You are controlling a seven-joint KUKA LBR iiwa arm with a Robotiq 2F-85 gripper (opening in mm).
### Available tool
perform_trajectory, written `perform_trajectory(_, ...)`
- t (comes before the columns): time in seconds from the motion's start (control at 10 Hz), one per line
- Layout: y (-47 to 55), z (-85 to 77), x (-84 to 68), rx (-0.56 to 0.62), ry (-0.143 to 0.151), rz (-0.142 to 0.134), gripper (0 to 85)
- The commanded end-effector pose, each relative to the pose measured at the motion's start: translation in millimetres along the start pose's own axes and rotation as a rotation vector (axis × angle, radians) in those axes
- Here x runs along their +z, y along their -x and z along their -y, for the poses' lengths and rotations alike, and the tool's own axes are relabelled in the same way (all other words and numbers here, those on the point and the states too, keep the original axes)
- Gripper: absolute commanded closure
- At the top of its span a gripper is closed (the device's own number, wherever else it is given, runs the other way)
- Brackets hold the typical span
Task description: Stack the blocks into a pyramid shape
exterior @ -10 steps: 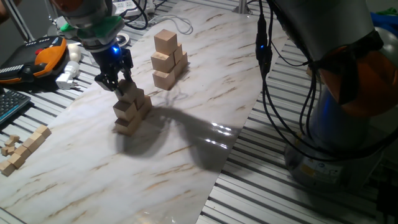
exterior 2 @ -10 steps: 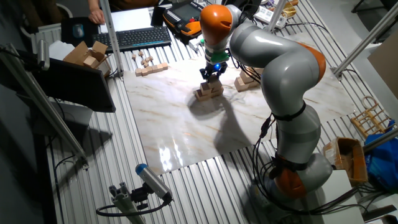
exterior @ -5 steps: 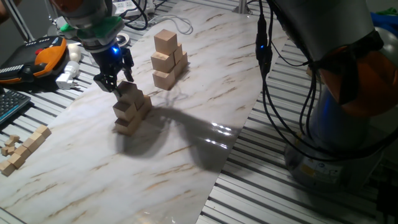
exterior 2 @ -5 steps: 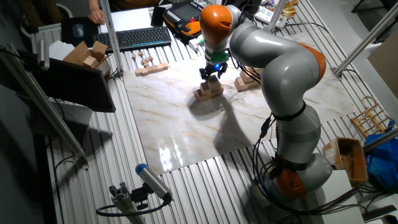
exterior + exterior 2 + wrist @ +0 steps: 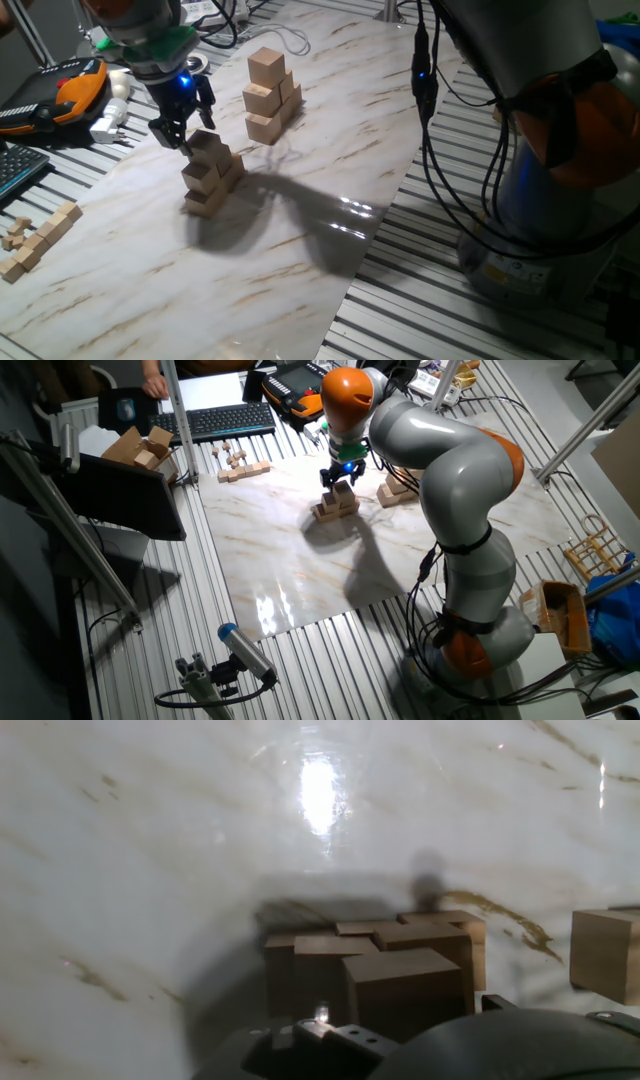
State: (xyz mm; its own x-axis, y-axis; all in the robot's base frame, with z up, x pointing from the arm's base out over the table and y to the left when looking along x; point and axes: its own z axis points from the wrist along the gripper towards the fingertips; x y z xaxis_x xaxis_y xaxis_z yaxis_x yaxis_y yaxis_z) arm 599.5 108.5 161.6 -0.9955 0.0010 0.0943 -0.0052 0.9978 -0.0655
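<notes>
One nudge could topple the near stack

One claw (image 5: pixel 181 133) hangs right above the top block (image 5: pixel 208 147) of the near stack (image 5: pixel 211 176), its fingers apart and straddling the block's upper corner; whether a pad touches the wood I cannot tell. In the hand view the top block (image 5: pixel 403 988) sits directly under the fingers, with lower blocks stepping out behind it.

Risk, as I judge it: the stack is stepped and slightly skewed, so any sideways drag by a finger as the claw lifts could twist the top block off or shear the tier beneath. A finger catching the block's edge would do the same. A straight vertical retreat looks safest.

Beyond the stack, away from the claw, a second stack (image 5: pixel 270 95) stands apart on the marble board (image 5: pixel 330 150); a wide arm swing that way could clip it. Small wooden pieces (image 5: pixel 35 240) lie off the board's edge, well clear of the stack.
</notes>
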Motion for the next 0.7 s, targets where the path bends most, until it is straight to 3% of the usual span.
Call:
perform_trajectory(0.0, 0.5, 0.9, -2.0, -0.002, 0.004, -0.002, 17.0)
perform_trajectory(0.2, 3.8, 6.7, -6.6, -0.012, 0.018, 0.0, 17.0)
perform_trajectory(0.3, 4.4, 11.7, -8.5, -0.023, 0.023, 0.017, 17.0)
perform_trajectory(0.4, 5.0, 16.8, -10.3, -0.047, 0.017, 0.031, 34.0)
perform_trajectory(0.6, 6.0, 30.2, -14.0, -0.1, 0.001, 0.046, 34.0)
